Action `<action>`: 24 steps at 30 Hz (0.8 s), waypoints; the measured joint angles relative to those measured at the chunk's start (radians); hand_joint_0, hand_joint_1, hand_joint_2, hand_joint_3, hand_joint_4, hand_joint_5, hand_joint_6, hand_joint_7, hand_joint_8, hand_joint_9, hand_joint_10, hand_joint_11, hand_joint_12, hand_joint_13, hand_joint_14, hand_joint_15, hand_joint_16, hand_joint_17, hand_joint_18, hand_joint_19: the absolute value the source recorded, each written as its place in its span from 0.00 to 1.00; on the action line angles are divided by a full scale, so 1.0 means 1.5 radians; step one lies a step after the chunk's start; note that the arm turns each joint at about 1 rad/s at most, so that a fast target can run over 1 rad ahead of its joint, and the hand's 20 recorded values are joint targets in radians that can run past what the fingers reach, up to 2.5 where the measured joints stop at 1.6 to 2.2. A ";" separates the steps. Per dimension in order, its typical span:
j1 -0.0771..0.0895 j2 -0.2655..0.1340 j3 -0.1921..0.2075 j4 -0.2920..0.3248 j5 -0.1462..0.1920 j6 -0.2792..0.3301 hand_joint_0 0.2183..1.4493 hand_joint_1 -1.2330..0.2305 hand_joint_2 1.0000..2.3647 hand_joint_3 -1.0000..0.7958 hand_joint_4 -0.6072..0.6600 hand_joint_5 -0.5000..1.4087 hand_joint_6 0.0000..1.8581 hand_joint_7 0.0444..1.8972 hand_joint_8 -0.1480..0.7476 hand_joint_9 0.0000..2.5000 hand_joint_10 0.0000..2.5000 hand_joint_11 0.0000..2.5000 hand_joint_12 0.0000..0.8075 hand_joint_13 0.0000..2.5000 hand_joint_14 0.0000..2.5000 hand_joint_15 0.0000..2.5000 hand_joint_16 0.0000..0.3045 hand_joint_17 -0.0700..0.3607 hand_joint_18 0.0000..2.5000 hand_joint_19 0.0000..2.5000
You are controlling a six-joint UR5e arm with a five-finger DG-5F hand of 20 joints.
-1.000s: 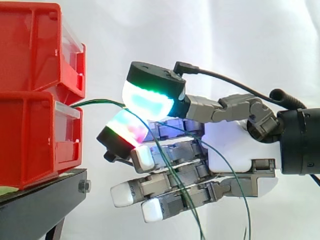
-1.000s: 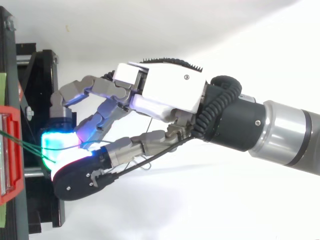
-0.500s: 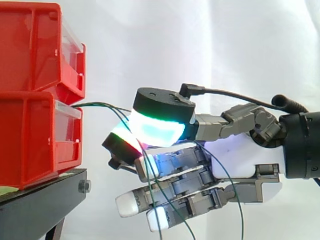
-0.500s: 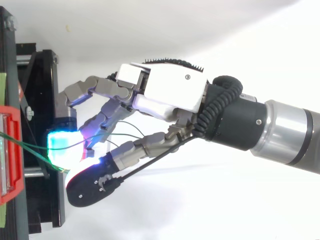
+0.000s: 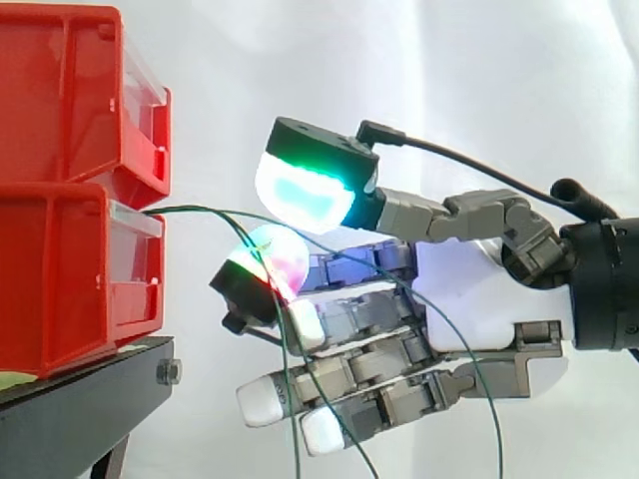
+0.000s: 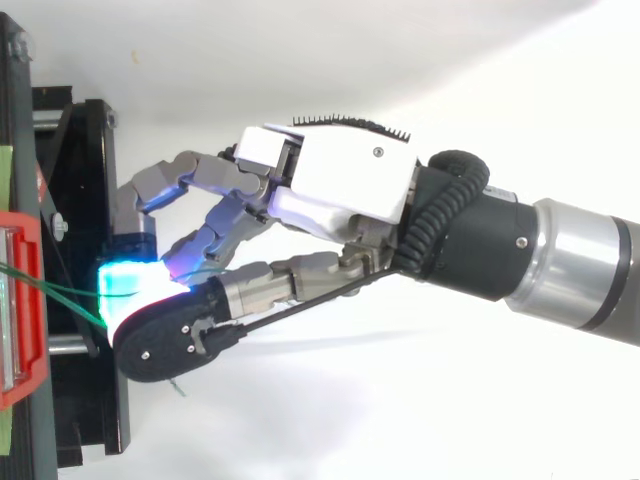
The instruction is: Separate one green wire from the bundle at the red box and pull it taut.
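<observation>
Starting with the biggest pieces, the black stand (image 5: 80,419) carried two stacked red bins. The lower red box (image 5: 70,289) was where the green wires (image 5: 200,209) came out, at its front lip. Nothing visible pinned the bins to the stand. A hard pull along the wires could therefore, I judged, drag or tip the box instead of tensioning anything.

The hand (image 5: 464,299) sat near the box front, level with the wire exit and apart from the bin. Whether it had closed on a wire or merely lay among them could not be told from either view. That was the main hazard: if the hold was absent or weak, backing away would let the strand slide free.

The wires arched slackly from the box to the hand, and several strands drooped on past it, crossing in front of it and hanging below. They ran close together at the hand, so more than one could be caught and drawn out as a clump. A drooping loop could also snag during the pull.
</observation>
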 measured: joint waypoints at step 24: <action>-0.005 0.024 0.000 -0.052 -0.001 -0.002 0.29 0.37 0.01 0.43 0.59 0.19 0.48 0.62 0.51 0.45 0.01 0.30 0.51 0.34 0.01 0.17 0.17 0.43 0.35 0.21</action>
